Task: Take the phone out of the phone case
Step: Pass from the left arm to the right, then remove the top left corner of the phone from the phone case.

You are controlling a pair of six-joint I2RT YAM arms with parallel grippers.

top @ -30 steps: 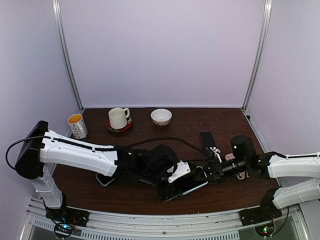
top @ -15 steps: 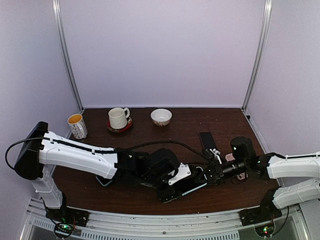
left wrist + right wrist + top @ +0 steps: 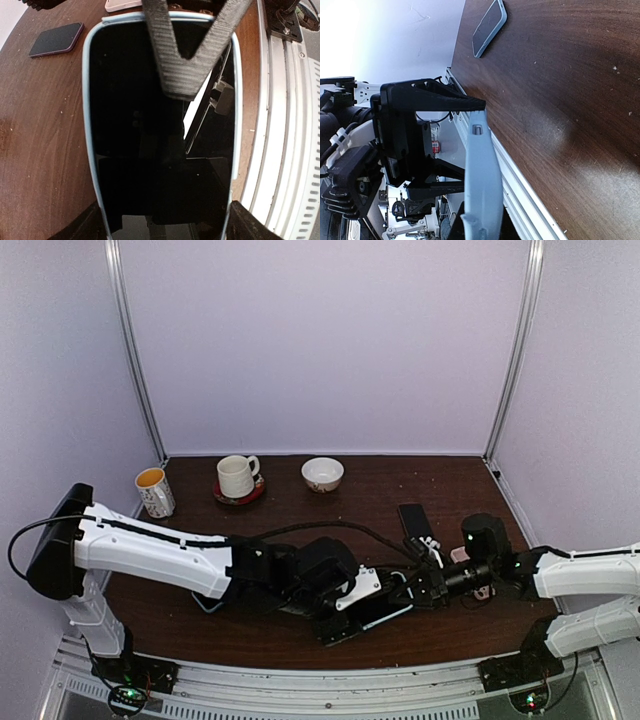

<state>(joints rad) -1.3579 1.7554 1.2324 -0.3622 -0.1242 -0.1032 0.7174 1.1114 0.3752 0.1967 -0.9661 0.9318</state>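
Observation:
A phone with a black screen (image 3: 150, 150) sits in a light blue case (image 3: 88, 125). My left gripper (image 3: 162, 225) is shut on its long sides at the near end; both black fingers press the case rim. My right gripper (image 3: 480, 225) is shut on the far end, with one grey finger (image 3: 185, 50) lying across the screen. In the right wrist view the case (image 3: 481, 170) shows edge-on. In the top view the phone (image 3: 375, 614) is held between left gripper (image 3: 350, 608) and right gripper (image 3: 412, 590), just above the table near the front edge.
A dark phone (image 3: 413, 519) lies behind the right gripper, and a pale pink item (image 3: 480, 590) lies beside the right wrist. Another phone (image 3: 205, 600) lies under the left arm. A patterned cup (image 3: 154, 491), a white mug (image 3: 237, 477) and a bowl (image 3: 322, 474) stand at the back.
The phone and both grippers have barely moved. The right gripper has closed on the phone; the left grip stays the same.

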